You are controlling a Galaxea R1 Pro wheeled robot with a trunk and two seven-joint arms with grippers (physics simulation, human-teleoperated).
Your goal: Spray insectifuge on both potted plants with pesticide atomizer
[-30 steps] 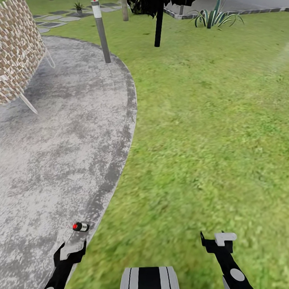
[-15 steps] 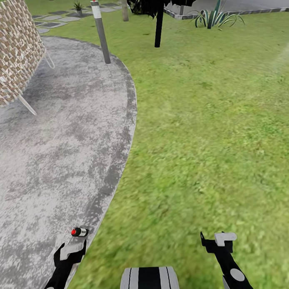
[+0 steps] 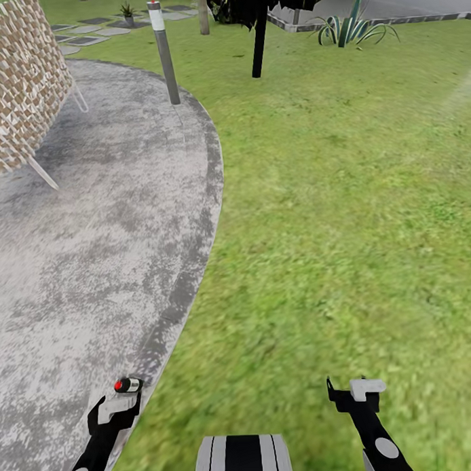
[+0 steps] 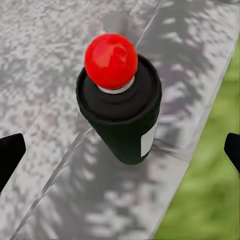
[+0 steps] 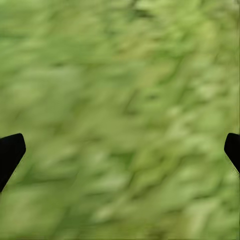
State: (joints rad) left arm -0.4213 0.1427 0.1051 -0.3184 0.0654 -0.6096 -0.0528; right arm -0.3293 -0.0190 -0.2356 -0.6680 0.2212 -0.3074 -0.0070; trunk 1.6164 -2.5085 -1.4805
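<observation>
The left end effector (image 3: 119,408) is spread wide, nothing in its grip, and it now sits just short of the pesticide atomizer (image 3: 128,384), which stands upright on the grey kerb stones at the patio's (image 3: 74,268) curved outer edge, right where paving gives way to the lawn (image 3: 330,225). Across the last second the whole head view has slid, so we read this as the robot rolling forward rather than the bottle moving: the red cap has dropped lower in that view and nearly meets the top of the left arm. In the left wrist view the atomizer (image 4: 120,102) (dark body, white label band, red spray button on top) sits centred between the two black fingertips (image 4: 10,152), which stand well apart from it on either side and touch nothing. For the task, we judge the approach to be almost finished; what remains is to lower and close around the bottle's body below the cap. The right end effector (image 3: 355,394) hangs over the lawn, also spread and empty, with only blurred grass between its tips. The spiky plant (image 3: 354,27) at the lawn's far edge lies well away, so spraying has not begun.
</observation>
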